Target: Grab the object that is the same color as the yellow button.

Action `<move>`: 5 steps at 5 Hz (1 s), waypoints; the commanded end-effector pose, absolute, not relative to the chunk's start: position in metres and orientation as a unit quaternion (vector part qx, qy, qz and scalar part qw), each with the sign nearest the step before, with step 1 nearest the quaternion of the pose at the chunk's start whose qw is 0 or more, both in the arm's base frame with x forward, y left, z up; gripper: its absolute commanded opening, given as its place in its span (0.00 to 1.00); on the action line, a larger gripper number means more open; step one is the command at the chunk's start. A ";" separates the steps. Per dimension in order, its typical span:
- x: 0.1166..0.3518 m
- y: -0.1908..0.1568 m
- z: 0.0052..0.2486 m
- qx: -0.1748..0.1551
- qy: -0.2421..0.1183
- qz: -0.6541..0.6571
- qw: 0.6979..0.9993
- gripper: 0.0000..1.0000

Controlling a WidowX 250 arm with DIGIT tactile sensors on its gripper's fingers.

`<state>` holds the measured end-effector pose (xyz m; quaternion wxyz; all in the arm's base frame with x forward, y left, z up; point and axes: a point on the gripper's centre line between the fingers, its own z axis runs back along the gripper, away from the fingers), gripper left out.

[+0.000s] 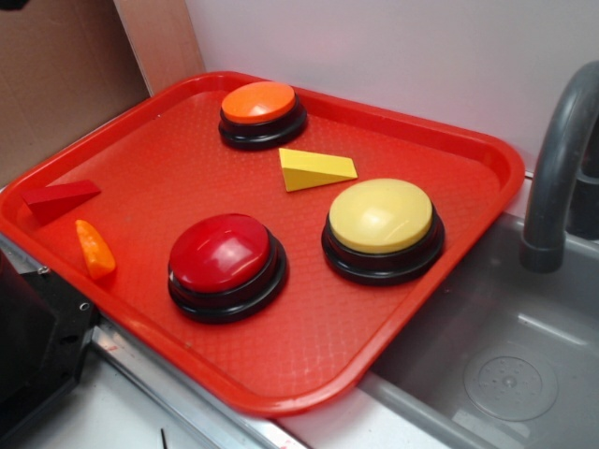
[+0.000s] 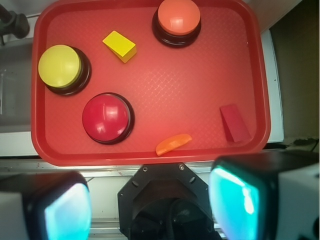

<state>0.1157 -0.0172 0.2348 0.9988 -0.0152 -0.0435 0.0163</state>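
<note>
The yellow wedge block (image 1: pixel 316 169) lies on the red tray (image 1: pixel 449 140) between the orange button and the yellow button (image 1: pixel 382 217). In the wrist view the wedge (image 2: pixel 120 46) is at upper left, right of the yellow button (image 2: pixel 60 66). My gripper (image 2: pixel 150 205) is open and empty, high above the robot base, outside the tray's near edge, far from the wedge. Its two fingers (image 2: pixel 67 210) frame the bottom of the wrist view. The gripper itself does not show in the exterior view.
On the tray are also an orange-domed button (image 1: pixel 260 105), a red-domed button (image 1: pixel 223 254), a red wedge (image 1: pixel 58 198) and a small orange piece (image 1: pixel 94 249). A grey sink (image 1: pixel 505 355) with a faucet (image 1: pixel 557 168) lies to the tray's right. The robot base (image 1: pixel 33 346) is at lower left.
</note>
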 end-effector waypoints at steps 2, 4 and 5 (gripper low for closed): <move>0.163 0.000 0.218 0.004 -0.054 0.042 0.998 1.00; 0.247 -0.025 0.165 0.043 -0.120 -0.083 0.988 1.00; 0.257 -0.046 0.114 0.066 -0.117 -0.158 0.978 1.00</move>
